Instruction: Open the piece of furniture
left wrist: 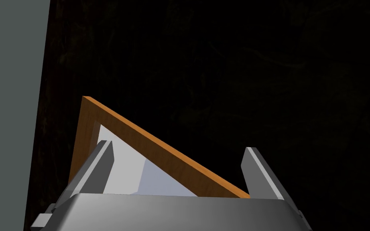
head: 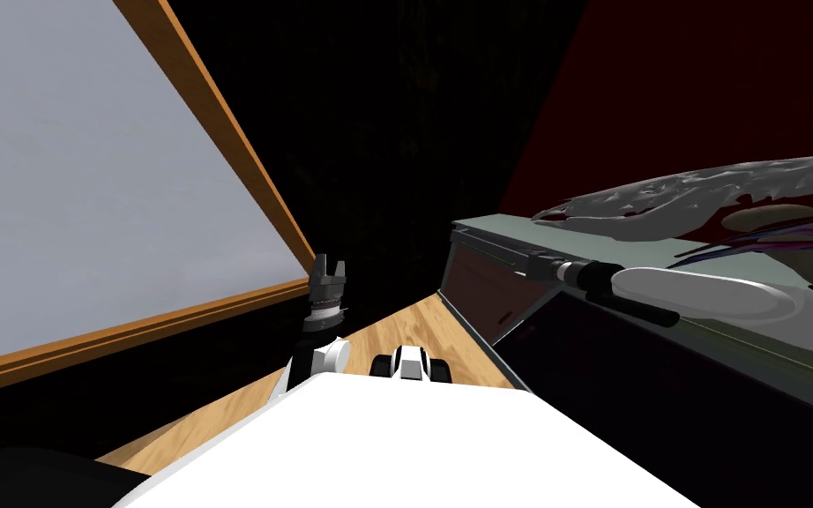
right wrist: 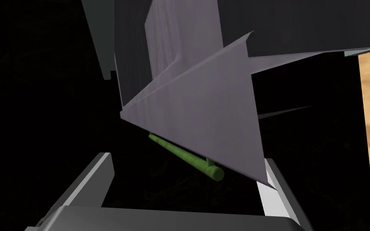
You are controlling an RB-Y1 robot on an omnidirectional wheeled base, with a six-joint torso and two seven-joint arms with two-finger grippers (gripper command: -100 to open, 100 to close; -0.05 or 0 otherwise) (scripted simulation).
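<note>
The piece of furniture is a low cabinet (head: 493,231) with a pale grey-green top and a dark, reddish-brown front. It stands at my right side on the light wooden floor (head: 413,322), in front of a dark red wall (head: 660,88). A crumpled grey mass (head: 687,198) lies on its top.

My right arm reaches across to the upper front edge of the cabinet. In the right wrist view, flat grey-violet panels (right wrist: 204,100) of the cabinet meet at sharp angles. A thin green bar handle (right wrist: 168,146), round in section, is fixed just under the edge of the nearest panel. The right gripper (right wrist: 188,158) has its jaws apart, and the handle shows between the two fingers. I cannot tell if they already reach around it.

The left gripper (head: 328,262) points up near my chest, jaws apart and holding nothing, before a grey panel in an orange wooden frame (left wrist: 148,144).
</note>
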